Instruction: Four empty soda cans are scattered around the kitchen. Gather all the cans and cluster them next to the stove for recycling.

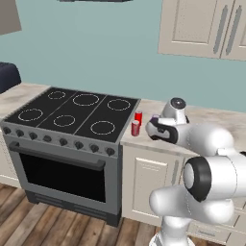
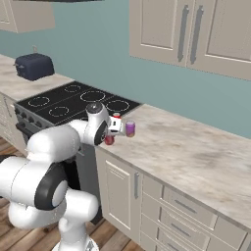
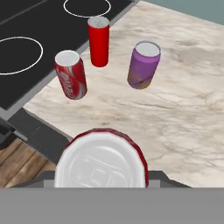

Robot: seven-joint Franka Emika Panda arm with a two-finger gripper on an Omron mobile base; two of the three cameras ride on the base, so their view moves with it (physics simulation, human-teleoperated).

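Item, nearest: a red soda can with a silver top [image 3: 101, 162], seen end-on at the bottom of the hand view, set between the two dark finger tips; the gripper [image 3: 101, 177] is clamped on it, jaws closed against its sides. In the right base view the patch of red under the hand is the lettered can on the counter, not this held can; whether the held can touches the counter cannot be told.

Item: beige marbled counter [image 3: 175, 113], running to the right of the stove, over cream cabinets [image 2: 120, 191] with drawers.

Item: red soda can with white lettering [image 3: 71, 75], upright on the counter, near the cooktop's edge; also seen in the left base view [image 1: 135, 128].

Item: plain red soda can [image 3: 99, 41], upright, just beyond the lettered one and close to the cooktop; in the left base view [image 1: 138, 116] it stands just behind the lettered can.

Item: purple soda can with pale top [image 3: 144, 65], upright on the counter, to the side of the two red ones away from the stove, apart from both; in the right base view [image 2: 130, 128] it stands just beside the hand.

Item: stove [image 1: 67, 144], grey steel, black cooktop with white burner rings, row of dark knobs, dark oven door.

Item, farthest: dark blue toaster [image 2: 34, 66] on the counter past the stove; teal wall [image 1: 96, 53]; cream upper cabinets [image 2: 191, 34].
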